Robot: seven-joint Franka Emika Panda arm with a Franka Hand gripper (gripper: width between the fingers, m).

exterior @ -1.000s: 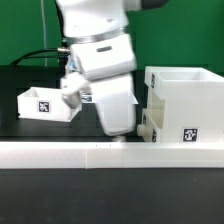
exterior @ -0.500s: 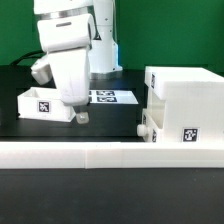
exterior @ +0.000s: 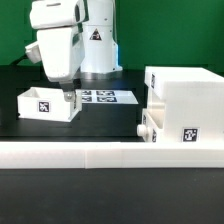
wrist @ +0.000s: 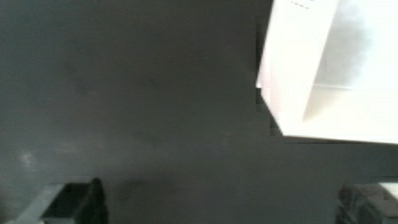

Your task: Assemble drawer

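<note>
**A:** Where's the pincer (exterior: pixel 67 92) at, and is it gripping anything?

**B:** Nope, it's empty. In the wrist view its two fingers (wrist: pixel 79 196) sit wide apart, one at each edge, and there's only bare dark tabletop (wrist: pixel 143 110) between them. A white piece (wrist: pixel 338 70) shows off to one side, clear of both fingers. Can't tell which part it is, tbh.

**A:** And the drawer bits?

**B:** In the exterior view the pincer hangs over the end of the loose tray (exterior: pixel 45 104) that faces the casing, on the exterior view's left. Can't tell if it touches. The tall casing (exterior: pixel 185 100) stands on the exterior view's right, with a second tray (exterior: pixel 148 128) poking out low on its side. The marker board (exterior: pixel 100 97) lies further back between them, and the long white rail (exterior: pixel 110 152) runs across the front.
</note>
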